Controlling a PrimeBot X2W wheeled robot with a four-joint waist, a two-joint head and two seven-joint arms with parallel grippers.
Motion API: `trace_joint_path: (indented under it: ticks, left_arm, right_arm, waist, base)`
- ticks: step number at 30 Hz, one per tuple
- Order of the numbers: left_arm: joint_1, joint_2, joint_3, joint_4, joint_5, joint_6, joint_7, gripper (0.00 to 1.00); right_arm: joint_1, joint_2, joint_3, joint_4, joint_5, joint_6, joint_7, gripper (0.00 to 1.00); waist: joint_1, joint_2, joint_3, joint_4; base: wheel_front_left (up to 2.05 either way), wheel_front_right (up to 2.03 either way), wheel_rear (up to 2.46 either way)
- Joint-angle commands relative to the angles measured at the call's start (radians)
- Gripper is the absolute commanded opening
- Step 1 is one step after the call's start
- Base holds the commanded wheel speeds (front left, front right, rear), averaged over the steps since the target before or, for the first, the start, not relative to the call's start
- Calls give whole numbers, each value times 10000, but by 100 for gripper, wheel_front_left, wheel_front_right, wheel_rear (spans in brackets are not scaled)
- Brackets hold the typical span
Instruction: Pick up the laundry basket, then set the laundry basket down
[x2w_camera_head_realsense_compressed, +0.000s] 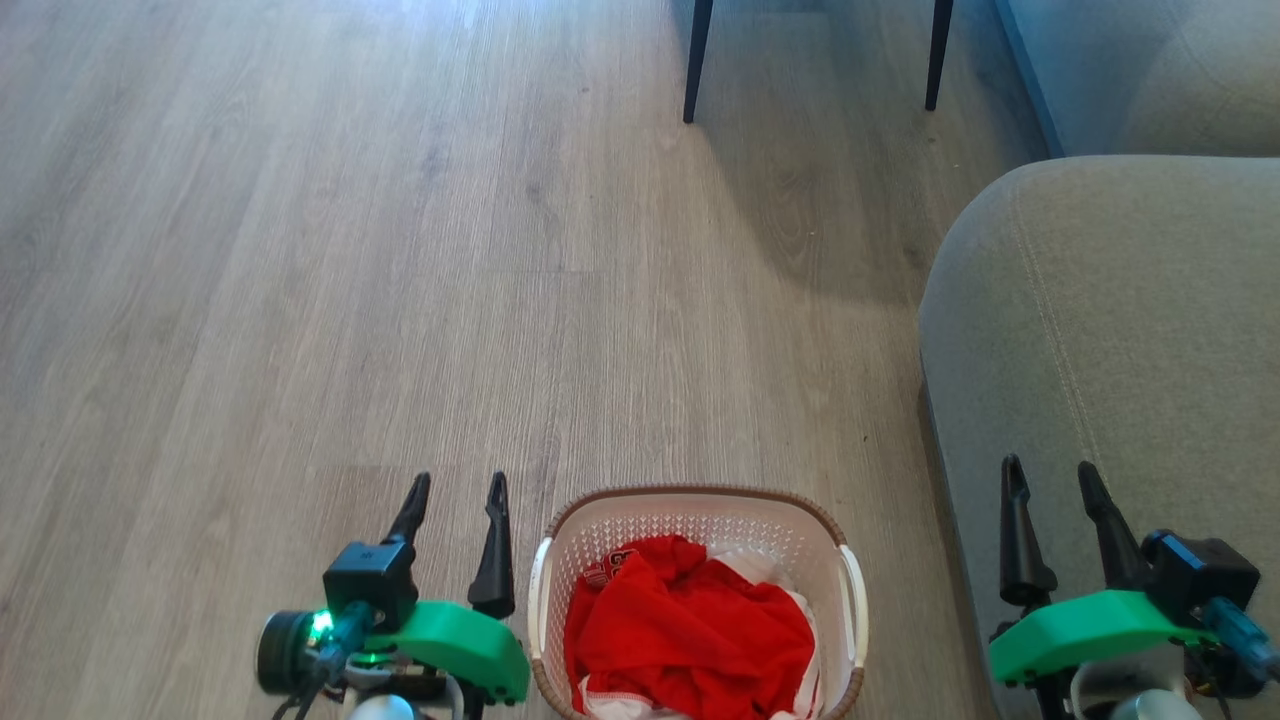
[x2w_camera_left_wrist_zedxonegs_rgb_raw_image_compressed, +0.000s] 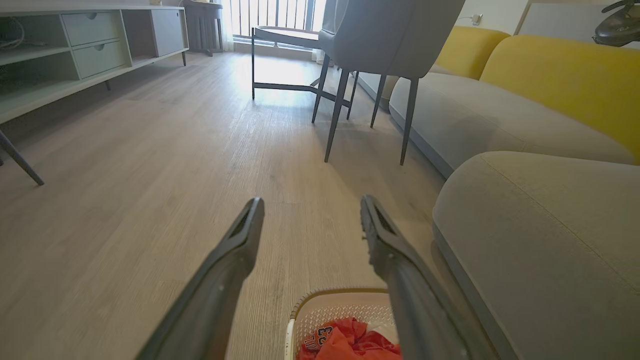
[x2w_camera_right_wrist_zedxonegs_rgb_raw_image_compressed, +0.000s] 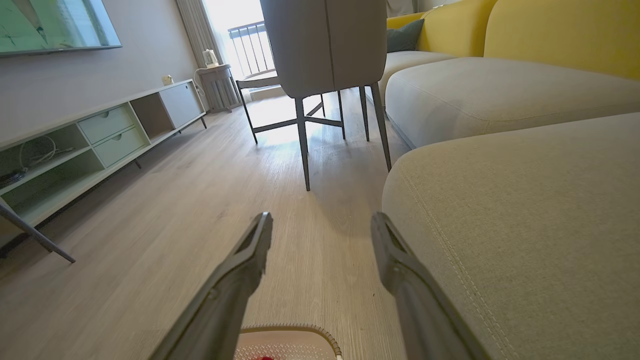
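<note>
While the small white perforated plastic laundry basket (x2w_camera_head_realsense_compressed: 690, 522) with its brown woven-look rim sat on the pale grey wood-plank floor (x2w_camera_head_realsense_compressed: 400, 250), both of the robot's arms hung low on either side of it. It was heaped with a crumpled red garment (x2w_camera_head_realsense_compressed: 690, 620) bearing some white print I could not read, and a bit of white cloth showed at the edges beneath it. The left gripper (x2w_camera_head_realsense_compressed: 458, 482), dark-fingered on a green mount, stood just beside the basket's left white handle with its two fingers spread apart and nothing between them; from where I stood it did not seem to touch the plastic. The right gripper (x2w_camera_head_realsense_compressed: 1050, 466) was held well clear on the other side, over the edge of the rounded grey fabric sofa seat (x2w_camera_head_realsense_compressed: 1120, 330), its fingers likewise parted and empty. The basket lay between the two, closer to the left one, with a strip of bare floor separating it from the sofa's base. Beyond it, farther up the room, the thin dark legs of a grey upholstered chair (x2w_camera_left_wrist_zedxonegs_rgb_raw_image_compressed: 390, 30) rose from the planks, yellow back cushions (x2w_camera_left_wrist_zedxonegs_rgb_raw_image_compressed: 565, 75) lined the sofa, and a long pale green low cabinet with drawers (x2w_camera_left_wrist_zedxonegs_rgb_raw_image_compressed: 90, 45) ran along the opposite wall.
</note>
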Motion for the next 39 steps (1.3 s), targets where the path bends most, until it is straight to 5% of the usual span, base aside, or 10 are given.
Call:
trace_joint_path:
  ticks: [1, 17, 18, 23, 39]
  left_arm:
    - [-466, -60, 253, -250, -110, 11, -80, 100]
    - [-325, -60, 555, -689, -600, -650, -80, 100]
    - [-312, -60, 593, -752, -694, -699, -80, 0]
    - [337, 7, 169, 213, -774, -710, 44, 0]
    - [169, 96, 594, 227, -2396, -937, 381, 0]
  right_arm:
    - [-218, -74, 255, -305, -18, 67, -131, 100]
    - [-162, -74, 341, -246, -44, 67, -132, 100]
    - [-164, -74, 347, -244, -49, 67, -132, 0]
    - [129, 17, 122, 667, 70, 0, 32, 0]
    - [-99, -47, 35, 735, 1694, 8, 411, 0]
  waist:
    - [1, -1, -7, -1]
    - [1, -1, -80, -31]
    - [1, -1, -81, -35]
    - [1, -1, -80, -41]
    - [1, -1, -19, -157]
  base:
    - [0, 0, 0]
    - [0, 0, 0]
    - [0, 0, 0]
    - [0, 0, 0]
    - [0, 0, 0]
